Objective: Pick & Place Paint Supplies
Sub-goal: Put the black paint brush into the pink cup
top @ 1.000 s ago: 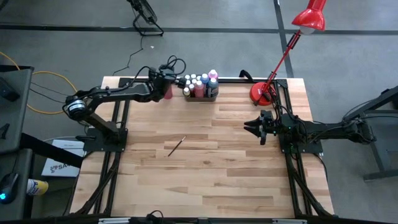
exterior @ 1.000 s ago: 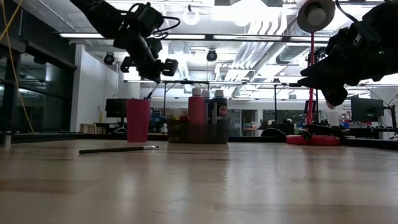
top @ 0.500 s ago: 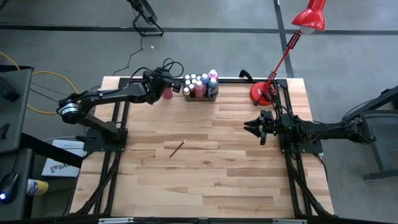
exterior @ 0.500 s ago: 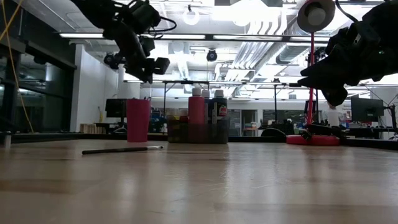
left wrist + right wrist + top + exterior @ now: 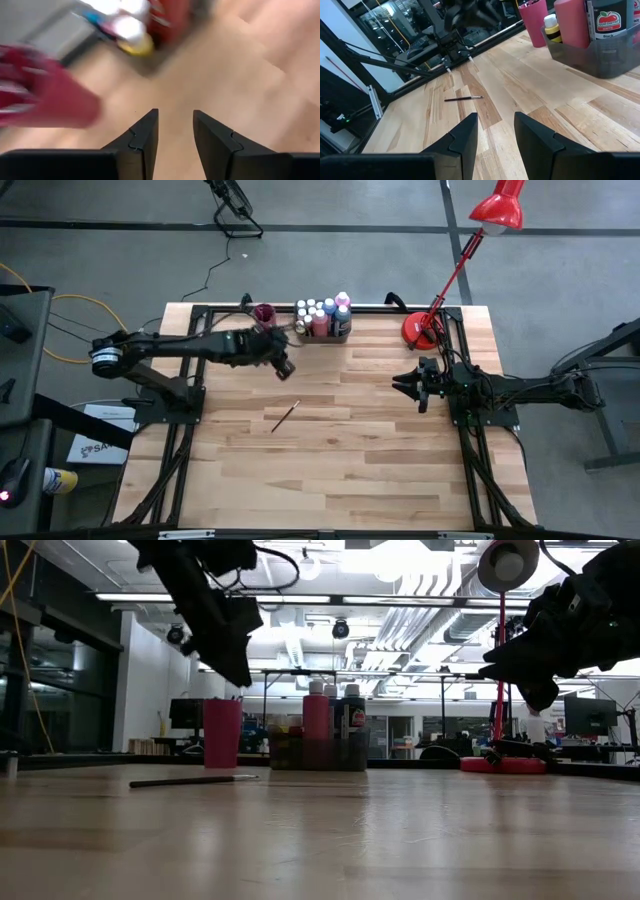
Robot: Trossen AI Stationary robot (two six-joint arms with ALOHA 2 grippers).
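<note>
Left gripper [image 5: 286, 367] has swung off the cup [image 5: 264, 313] toward mid-table, fingers now parted, empty. Brush [image 5: 284, 416] lies unmoved on the wooden table [image 5: 380, 450]. Bottles [image 5: 322, 318] in tray. Right gripper [image 5: 414, 390] waits, part open. Lamp [image 5: 423, 330] behind; office ceiling lights lit.

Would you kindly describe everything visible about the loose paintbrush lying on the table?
The paintbrush is a thin, dark-handled stick with a paler tip, lying flat and alone on the bare wooden table. From above it sits diagonally, nearer the left arm's side and well in front of the red cup and tray. Nothing touches it.
</note>
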